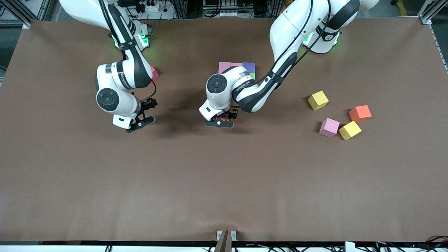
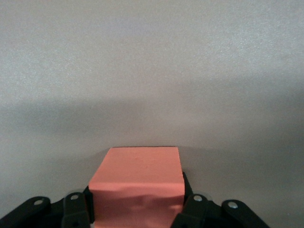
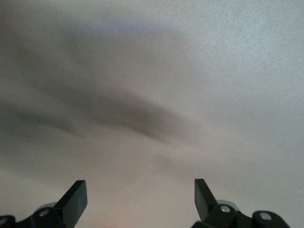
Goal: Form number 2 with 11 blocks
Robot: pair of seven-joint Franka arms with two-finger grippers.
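Front view: my left arm bends down mid-table; left gripper (image 1: 220, 122) clamps a red block (image 1: 220, 122) near the table (image 1: 224, 182). The started number 2 (image 1: 237, 67) sits toward the base edge. Left wrist view: fingers (image 2: 194, 206) pinch the block (image 2: 137, 185). Right wrist view: right gripper (image 3: 140, 197) gapes wide, holding nothing.

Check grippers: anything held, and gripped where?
The left gripper is shut on a red block, fingers on two opposite side faces, over bare table. The right gripper is open and holds nothing.
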